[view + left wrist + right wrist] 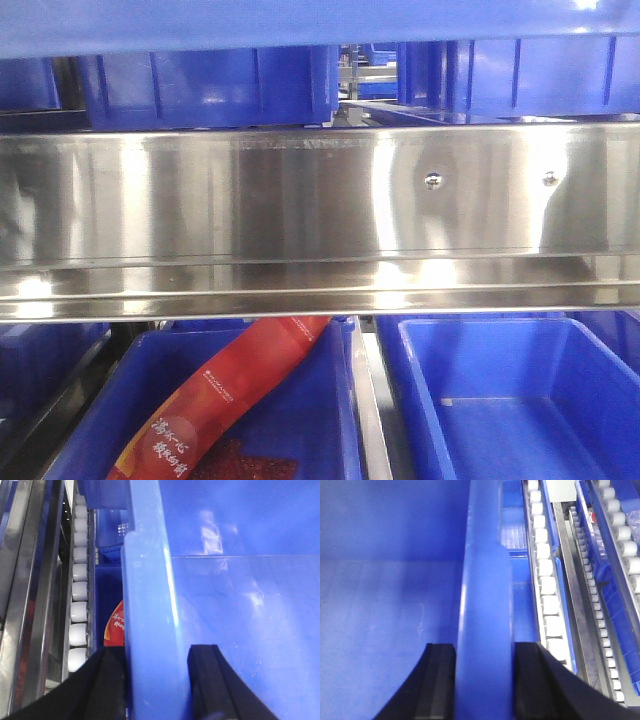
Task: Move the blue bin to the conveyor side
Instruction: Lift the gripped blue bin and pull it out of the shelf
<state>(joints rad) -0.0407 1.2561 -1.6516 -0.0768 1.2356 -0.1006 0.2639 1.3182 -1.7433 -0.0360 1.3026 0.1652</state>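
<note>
On my left wrist feed, the left gripper (157, 692) was clamped on the bin (250, 630). Its two black fingers (107, 685) pressed the thick rolled rim from either side, one outside the wall and one inside. The bin's glossy blue floor and far wall filled the right of that view. Left of the rim I saw a column of white rollers (79, 605) in a steel rail, and lower down, just beside the wall, a bit of a red packet (115, 625).

The right wrist feed mirrored it. The right gripper (485, 687) was closed on the opposite rim, with a finger tight against each face of it. The bin's inside lay to the left there, and more roller tracks ran up the right side. So the bin was held by both side walls, one gripper on each.

The front camera was mostly filled by the rack (320, 200), a shiny steel beam running straight across. A plain blue band (300, 20) ran along the very top edge; I could not tell whether it was the bin. Upper crates (210, 85) stood behind the beam. Below it, the left crate (330, 400) held the long red packet lying slantwise, and the right crate (500, 400) sat just beside it.
</note>
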